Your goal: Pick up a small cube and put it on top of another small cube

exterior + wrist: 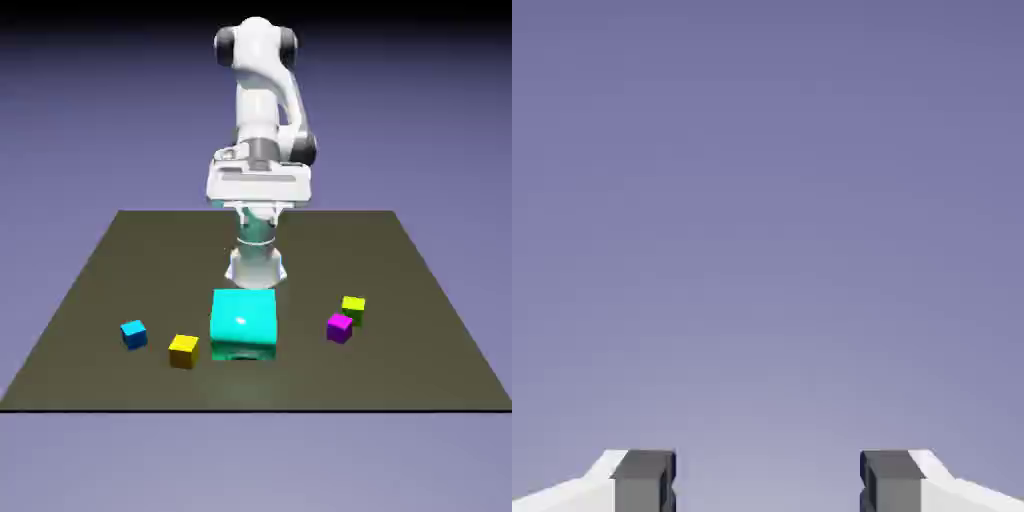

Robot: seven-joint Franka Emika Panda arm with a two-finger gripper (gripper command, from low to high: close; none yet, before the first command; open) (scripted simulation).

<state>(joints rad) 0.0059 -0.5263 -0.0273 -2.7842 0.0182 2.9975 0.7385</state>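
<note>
dark tabletop (330,375) w/ straight edges, plain blue-violet bg, near-black at top, paler twd bottom

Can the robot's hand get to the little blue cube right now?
Probably yes, once it moves over. The gripper is open and holds nothing, and nothing sits on the blue cube. The yellow cube is nearby, but a gap seems to leave room.

Five blocks before me
The small blue cube (134,335) sits at eight o'clock from my white base (256,268).
</note>
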